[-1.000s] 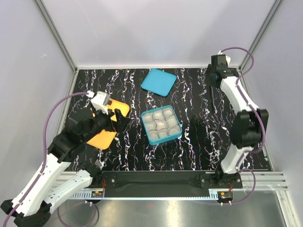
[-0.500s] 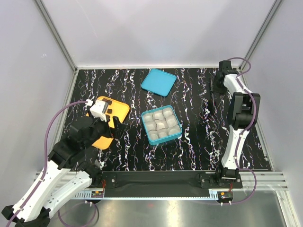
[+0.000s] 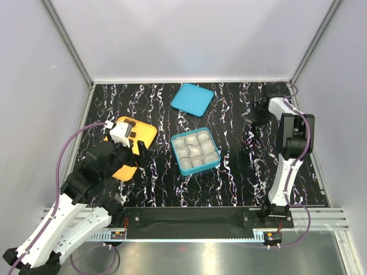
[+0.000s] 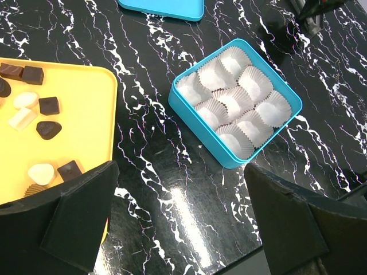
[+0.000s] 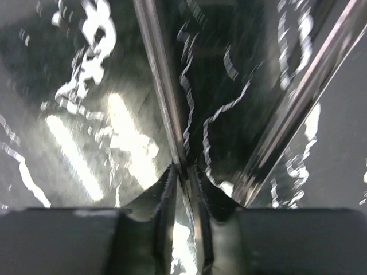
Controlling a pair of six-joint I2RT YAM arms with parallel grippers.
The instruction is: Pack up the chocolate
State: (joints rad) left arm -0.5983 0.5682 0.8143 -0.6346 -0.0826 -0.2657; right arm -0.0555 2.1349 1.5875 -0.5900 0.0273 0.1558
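Observation:
The chocolate is several small dark (image 4: 49,105) and pale (image 4: 25,99) pieces on a yellow tray (image 4: 86,103) at the left. My left gripper (image 4: 183,229) hangs open over bare table between the tray and a blue tin (image 4: 200,123), which holds empty white paper cups (image 4: 235,103). It holds nothing. In the top view it sits at the tray's right edge (image 3: 137,150). My right gripper (image 5: 186,172) is low at the back right (image 3: 261,113). Its jaws are almost together around a thin metal strip (image 5: 160,86), blurred.
The tin's blue lid (image 3: 192,99) lies flat behind the tin (image 3: 176,153). A second shiny metal bar (image 5: 304,91) slants beside the right gripper. White walls and metal frame posts enclose the black marbled table on three sides.
The right arm folded down to the table at the back right and its jaws narrowed. The left arm drew back slightly toward the near edge, then held still.

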